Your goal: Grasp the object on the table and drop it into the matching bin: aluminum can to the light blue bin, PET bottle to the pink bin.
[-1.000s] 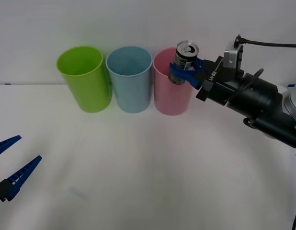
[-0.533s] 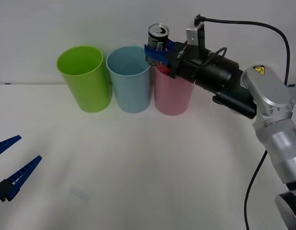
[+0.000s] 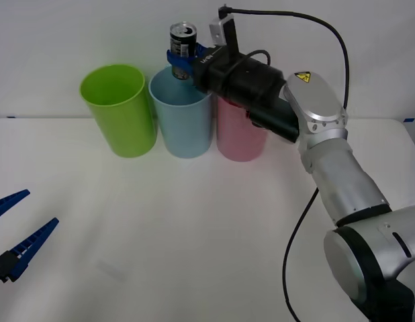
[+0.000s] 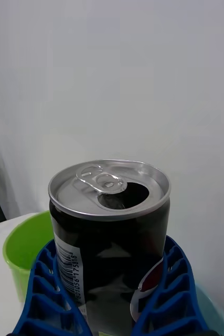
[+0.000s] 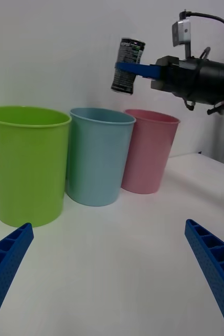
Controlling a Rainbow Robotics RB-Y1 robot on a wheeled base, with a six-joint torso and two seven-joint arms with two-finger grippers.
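Note:
My right gripper (image 3: pixel 182 62) is shut on the aluminum can (image 3: pixel 182 44), a small dark-labelled can with a shiny pull-tab top (image 4: pixel 109 188). It holds the can in the air above the rim of the light blue bin (image 3: pixel 182 117). From the left wrist view the can (image 5: pixel 127 66) hangs slightly tilted above the light blue bin (image 5: pixel 97 155). The pink bin (image 3: pixel 240 137) stands right of the blue one, partly behind my right arm. My left gripper (image 3: pixel 11 231) is open, well above the white table (image 3: pixel 194 235) at the near left.
A lime green bin (image 3: pixel 118 111) stands left of the light blue bin, the three in a row at the back of the table. A black cable arcs from my right wrist over the table's right side.
My right gripper has carried the can leftward, from beside the pink bin to above the light blue bin. The left arm has not moved.

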